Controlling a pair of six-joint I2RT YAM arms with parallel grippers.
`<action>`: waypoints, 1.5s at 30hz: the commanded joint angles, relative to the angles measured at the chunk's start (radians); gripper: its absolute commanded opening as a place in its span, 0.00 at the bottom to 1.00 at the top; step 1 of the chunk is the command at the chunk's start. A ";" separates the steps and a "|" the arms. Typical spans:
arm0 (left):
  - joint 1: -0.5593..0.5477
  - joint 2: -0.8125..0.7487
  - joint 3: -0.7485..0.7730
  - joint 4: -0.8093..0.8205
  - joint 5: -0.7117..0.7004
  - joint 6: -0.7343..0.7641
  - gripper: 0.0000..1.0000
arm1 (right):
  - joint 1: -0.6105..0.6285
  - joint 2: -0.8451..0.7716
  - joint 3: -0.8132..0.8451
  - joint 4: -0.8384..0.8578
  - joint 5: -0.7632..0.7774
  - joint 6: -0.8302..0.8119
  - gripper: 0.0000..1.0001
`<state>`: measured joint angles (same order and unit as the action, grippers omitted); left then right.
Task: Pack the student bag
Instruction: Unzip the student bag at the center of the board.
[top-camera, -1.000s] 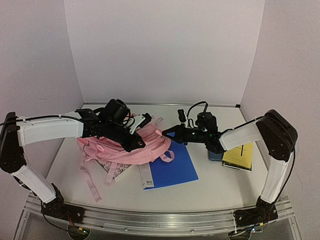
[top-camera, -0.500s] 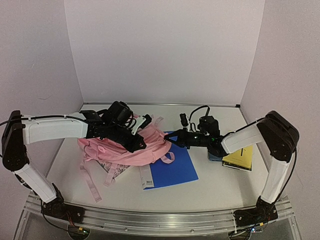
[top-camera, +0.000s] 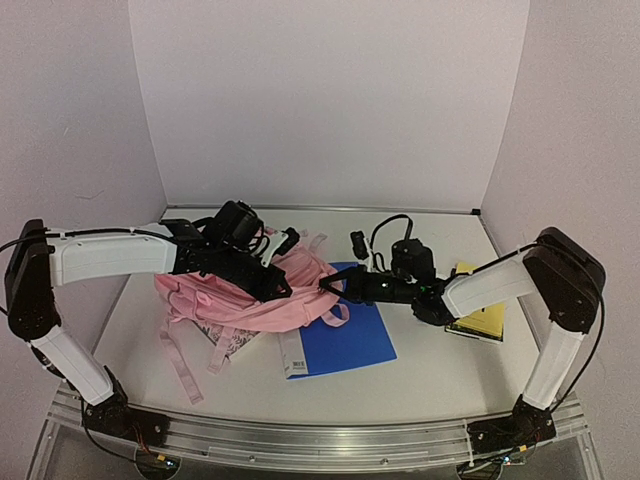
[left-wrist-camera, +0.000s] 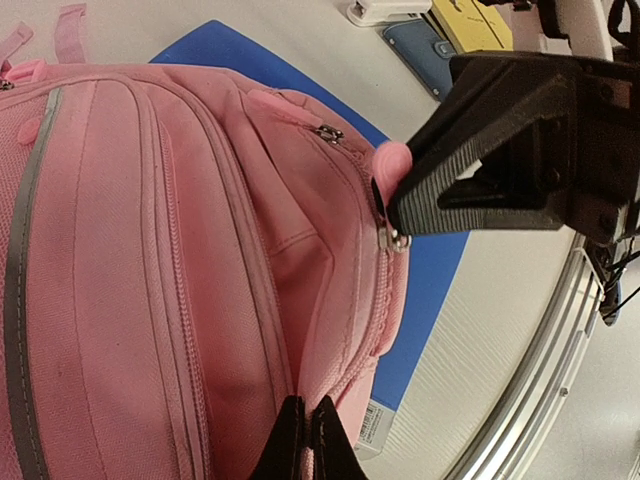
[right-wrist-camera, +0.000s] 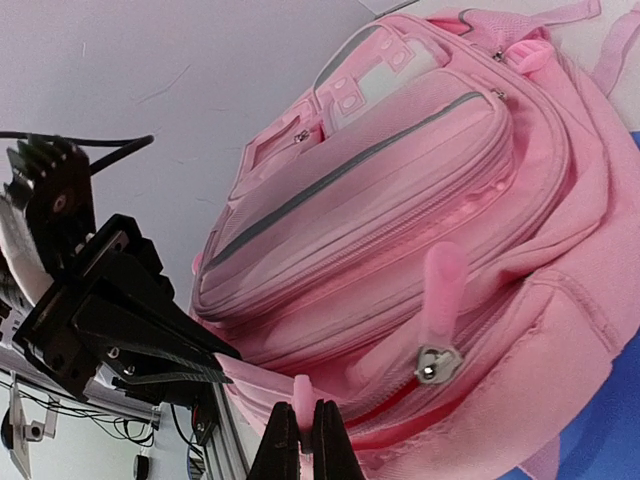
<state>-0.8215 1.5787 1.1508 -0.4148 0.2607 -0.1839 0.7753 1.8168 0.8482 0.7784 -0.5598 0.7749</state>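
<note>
The student bag is lying front pockets up at the left-centre of the table, partly overlapping a blue folder. The left pincer is pinching a fold of the bag's pink fabric beside the zip track, jaws closed on it. The right pincer is clamping shut on a pink zip pull at the bag's right edge. To open the compartment well, the right arm should be drawing the pull along the zip's curve rather than lifting, while the left is anchoring the fabric taut against that drag.

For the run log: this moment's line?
left pincer: shut on student bag | right pincer: shut on zip pull | blue folder: unpacked
</note>
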 joint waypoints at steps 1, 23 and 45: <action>0.044 -0.004 0.014 0.136 -0.012 -0.036 0.00 | 0.106 -0.036 0.027 0.039 0.019 -0.042 0.00; 0.119 0.015 0.028 0.246 0.290 -0.113 0.08 | 0.323 -0.176 -0.016 -0.027 0.610 -0.164 0.00; 0.090 -0.062 0.034 -0.085 0.272 0.133 0.60 | 0.275 -0.196 -0.023 -0.155 0.766 -0.076 0.00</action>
<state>-0.7082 1.5985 1.1817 -0.4174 0.6038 -0.1463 1.0807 1.6741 0.8169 0.5977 0.1544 0.6729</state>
